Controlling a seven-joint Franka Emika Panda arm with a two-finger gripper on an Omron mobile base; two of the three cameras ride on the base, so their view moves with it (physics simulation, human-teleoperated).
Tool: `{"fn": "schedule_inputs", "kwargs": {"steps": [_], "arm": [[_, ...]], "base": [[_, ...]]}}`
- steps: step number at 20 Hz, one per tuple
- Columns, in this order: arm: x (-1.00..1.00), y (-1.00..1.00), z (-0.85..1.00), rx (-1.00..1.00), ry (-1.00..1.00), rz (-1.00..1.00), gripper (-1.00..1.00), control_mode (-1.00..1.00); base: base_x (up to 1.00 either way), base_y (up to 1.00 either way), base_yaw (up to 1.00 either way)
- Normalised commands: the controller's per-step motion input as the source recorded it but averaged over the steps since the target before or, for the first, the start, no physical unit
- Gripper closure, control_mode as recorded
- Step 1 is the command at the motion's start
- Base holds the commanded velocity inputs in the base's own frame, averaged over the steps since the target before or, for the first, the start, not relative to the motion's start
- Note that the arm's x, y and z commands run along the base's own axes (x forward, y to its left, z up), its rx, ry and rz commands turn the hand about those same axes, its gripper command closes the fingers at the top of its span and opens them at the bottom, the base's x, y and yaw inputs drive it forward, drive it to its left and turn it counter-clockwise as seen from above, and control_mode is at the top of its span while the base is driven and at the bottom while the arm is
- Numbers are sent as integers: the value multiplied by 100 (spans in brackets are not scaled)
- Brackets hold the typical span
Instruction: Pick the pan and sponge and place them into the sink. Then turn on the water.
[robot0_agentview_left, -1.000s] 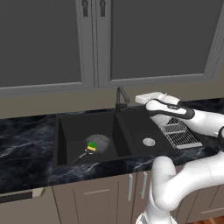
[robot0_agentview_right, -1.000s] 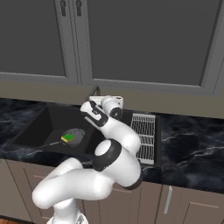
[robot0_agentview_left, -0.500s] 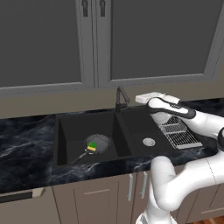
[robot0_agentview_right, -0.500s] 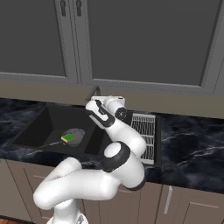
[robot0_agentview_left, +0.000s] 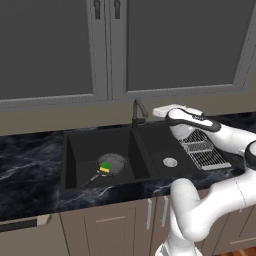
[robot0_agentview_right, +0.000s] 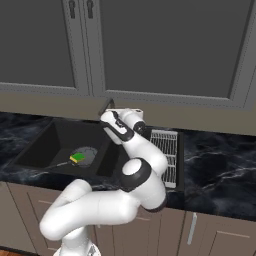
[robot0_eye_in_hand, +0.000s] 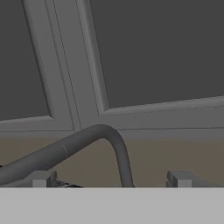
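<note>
The grey pan (robot0_agentview_left: 112, 163) lies in the left bowl of the black sink (robot0_agentview_left: 150, 131), its thin handle pointing to the front left. The green and yellow sponge (robot0_agentview_left: 105, 167) rests on the pan. From the other side, pan (robot0_agentview_right: 86, 153) and sponge (robot0_agentview_right: 77, 158) sit in the same sink (robot0_agentview_right: 37, 141) bowl. My gripper (robot0_agentview_left: 157, 111) hovers open just right of the dark curved faucet (robot0_agentview_left: 137, 110), level with its top and holding nothing. In the hand view the gripper (robot0_eye_in_hand: 111, 178) frames the faucet (robot0_eye_in_hand: 103, 136) between its fingertips (robot0_eye_in_hand: 41, 178). No water is in view.
A wire dish rack (robot0_agentview_left: 202, 149) lies in the right part of the sink. Grey cabinet doors (robot0_agentview_left: 110, 45) hang close above the back wall. Black marble counter (robot0_agentview_left: 25, 150) runs to the left.
The hand has edged a little left, toward the faucet. Pan and sponge have not moved, and the jaws stay open.
</note>
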Motion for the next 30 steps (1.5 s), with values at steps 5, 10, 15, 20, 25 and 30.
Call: {"fn": "schedule_inputs", "kwargs": {"steps": [5,10,15,20,25,30], "arm": [[10,7,-10,0,0,0,-100,-100],[19,1,-2,0,1,0,-100,-100],[21,-5,-5,0,4,0,-100,-100],[17,0,-18,-1,3,0,-100,-100],[18,0,-16,-1,2,0,-100,-100],[18,-1,-15,0,2,0,-100,-100]], "base": [[0,0,0],[0,0,0],[0,0,0],[0,0,0],[0,0,0],[0,0,0]]}}
